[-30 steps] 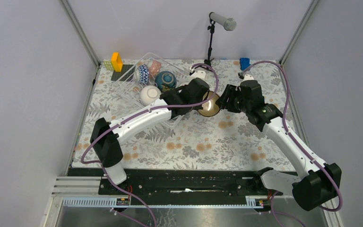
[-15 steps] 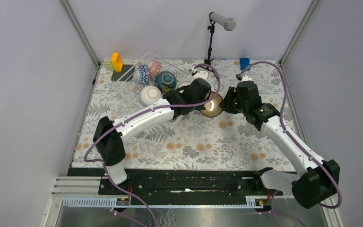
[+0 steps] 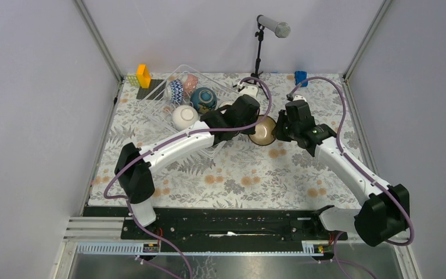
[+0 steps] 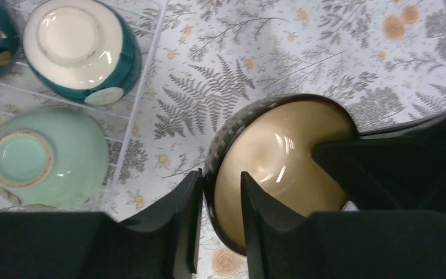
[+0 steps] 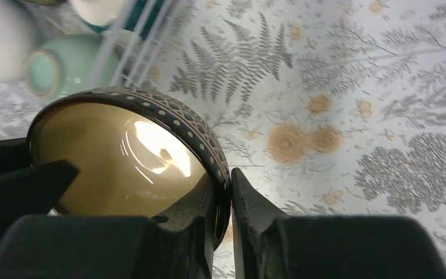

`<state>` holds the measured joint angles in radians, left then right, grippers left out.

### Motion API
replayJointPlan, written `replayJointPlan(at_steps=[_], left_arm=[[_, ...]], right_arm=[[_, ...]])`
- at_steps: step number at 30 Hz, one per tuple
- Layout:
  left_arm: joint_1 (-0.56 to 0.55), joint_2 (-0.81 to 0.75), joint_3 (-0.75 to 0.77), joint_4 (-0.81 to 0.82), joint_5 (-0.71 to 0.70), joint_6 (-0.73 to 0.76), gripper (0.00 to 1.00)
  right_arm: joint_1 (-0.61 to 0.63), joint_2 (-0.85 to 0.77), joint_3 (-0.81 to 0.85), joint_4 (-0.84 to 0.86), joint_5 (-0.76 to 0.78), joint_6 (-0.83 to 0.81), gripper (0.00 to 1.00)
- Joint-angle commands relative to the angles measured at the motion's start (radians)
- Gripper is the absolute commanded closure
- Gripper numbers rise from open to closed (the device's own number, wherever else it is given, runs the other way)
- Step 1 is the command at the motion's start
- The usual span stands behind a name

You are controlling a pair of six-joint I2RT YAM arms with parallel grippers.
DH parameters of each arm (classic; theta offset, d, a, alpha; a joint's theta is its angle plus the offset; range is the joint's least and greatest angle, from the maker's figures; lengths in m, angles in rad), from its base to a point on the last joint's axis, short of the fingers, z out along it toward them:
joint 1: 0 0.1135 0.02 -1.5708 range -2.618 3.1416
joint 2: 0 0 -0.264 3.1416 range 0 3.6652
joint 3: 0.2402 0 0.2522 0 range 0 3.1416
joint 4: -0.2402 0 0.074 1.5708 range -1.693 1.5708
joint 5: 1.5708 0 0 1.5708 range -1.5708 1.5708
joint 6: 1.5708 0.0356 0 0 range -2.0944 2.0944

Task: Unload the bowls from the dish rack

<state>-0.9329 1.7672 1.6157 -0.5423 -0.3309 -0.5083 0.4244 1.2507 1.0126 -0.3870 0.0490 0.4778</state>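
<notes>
Brown striped bowl [image 3: 262, 131] tilted in the air, just right of the dish rack [image 3: 154, 106], nearer the table's far edge, I see right gripper [image 5: 223, 212] clamped on its rim, left gripper open at the opposite side.

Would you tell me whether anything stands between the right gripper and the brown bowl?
Nothing visible does. The right gripper has one finger on each side of the rim of the brown bowl, and the left gripper is open at the opposite side.
</notes>
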Motion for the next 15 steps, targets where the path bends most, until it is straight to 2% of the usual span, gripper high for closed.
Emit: replayJointPlan(at_steps=[1, 6, 8, 12, 15], left_arm=[[-0.006, -0.064, 0.02, 0.144, 0.057, -0.016, 0.61], [-0.005, -0.108, -0.015, 0.153, 0.051, -0.011, 0.36], [-0.002, -0.134, -0.037, 0.155, 0.033, -0.014, 0.29], [0.014, -0.19, -0.101, 0.165, 0.007, -0.015, 0.24], [0.043, -0.228, -0.154, 0.158, -0.002, -0.021, 0.24]], right_arm=[[-0.007, 0.042, 0.044, -0.034, 0.115, 0.0, 0.99], [-0.008, 0.111, 0.099, -0.079, 0.195, 0.025, 0.99], [-0.011, 0.138, 0.122, -0.089, 0.227, 0.036, 0.99], [-0.046, 0.2, 0.174, -0.089, 0.258, 0.054, 0.99], [-0.104, 0.266, 0.226, -0.087, 0.223, 0.068, 0.99]])
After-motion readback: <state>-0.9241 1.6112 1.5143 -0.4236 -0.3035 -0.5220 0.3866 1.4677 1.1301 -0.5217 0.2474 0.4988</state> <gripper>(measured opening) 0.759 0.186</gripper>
